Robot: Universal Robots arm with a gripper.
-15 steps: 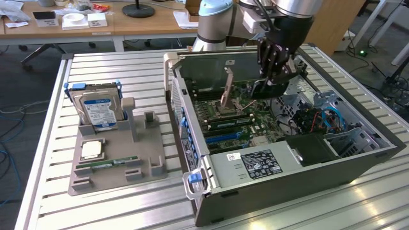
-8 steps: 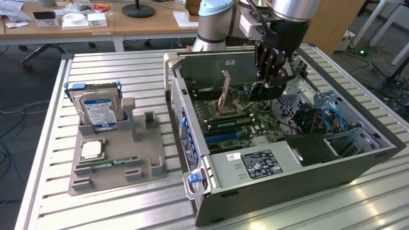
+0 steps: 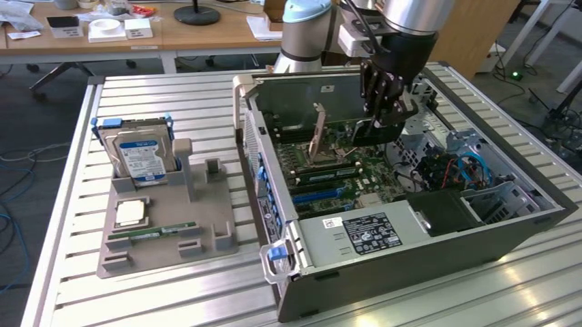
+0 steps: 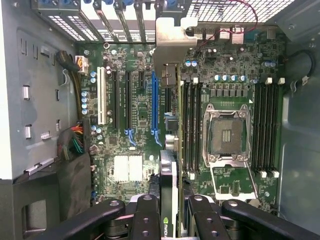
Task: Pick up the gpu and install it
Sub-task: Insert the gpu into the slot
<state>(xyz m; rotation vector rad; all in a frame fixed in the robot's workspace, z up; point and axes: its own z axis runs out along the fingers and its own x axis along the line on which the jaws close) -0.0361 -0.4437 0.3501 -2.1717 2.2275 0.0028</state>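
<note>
The gpu (image 3: 369, 135) (image 4: 169, 175), a thin, dark, flat card seen edge-on with a silvery-beige metal bracket at its far end, hangs just above the green motherboard (image 4: 135, 125) inside the open grey metal computer case (image 3: 409, 231). The black, jointed pincer (image 3: 386, 116) (image 4: 170, 215) is clamped on the card's two faces. The case sits on a ribbed aluminium bench (image 3: 163, 88), beside a grey moulded holder (image 3: 163, 231) carrying a silver hard drive (image 3: 141, 160).

Silver arm (image 3: 414, 15) with pale-blue joint — black, screw-studded hand (image 3: 384, 119).
</note>
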